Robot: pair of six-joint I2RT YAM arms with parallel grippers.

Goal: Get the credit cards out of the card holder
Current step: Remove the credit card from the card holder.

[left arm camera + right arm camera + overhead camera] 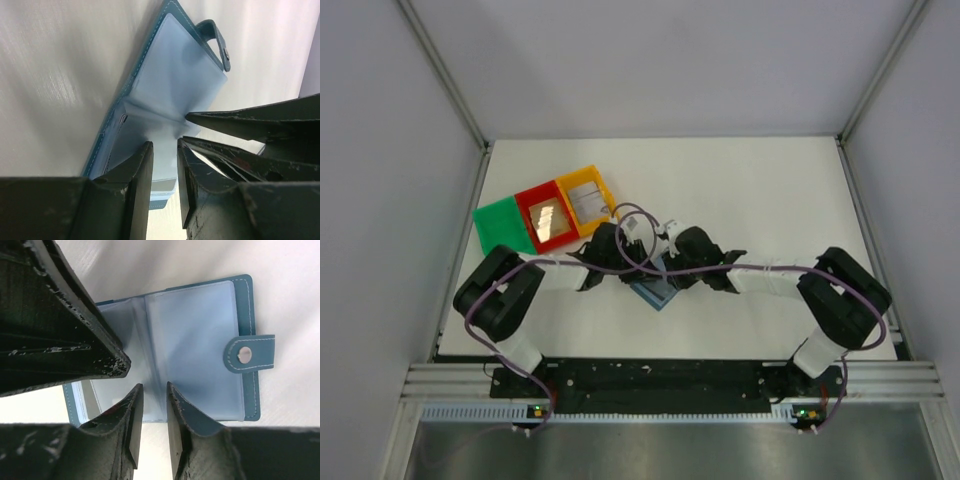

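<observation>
Nearest the lens, at the bottom of the left wrist view: left gripper, fingers a narrow slit apart, nothing plainly pinched between them, tips down at the near panel of the holder. Much the same in the right wrist view: right gripper, parted just as narrowly, tips over the lower edge of the pale inner pockets close to the fold, no clear hold on anything. Holder lying open on the bench, blue cover down, grey-blue pockets up, strap with a metal snap reaching out past the edge of one panel. From above, near the middle of the bench toward the front, between the two grippers and largely hidden under them, only a corner showing. Up and to the left of it, three trays side by side in a slanted row: green tray, red tray, yellow tray. A brownish card in the red tray, a pale card in the yellow tray. Cannot tell whether any cards sit in the pockets.
</observation>
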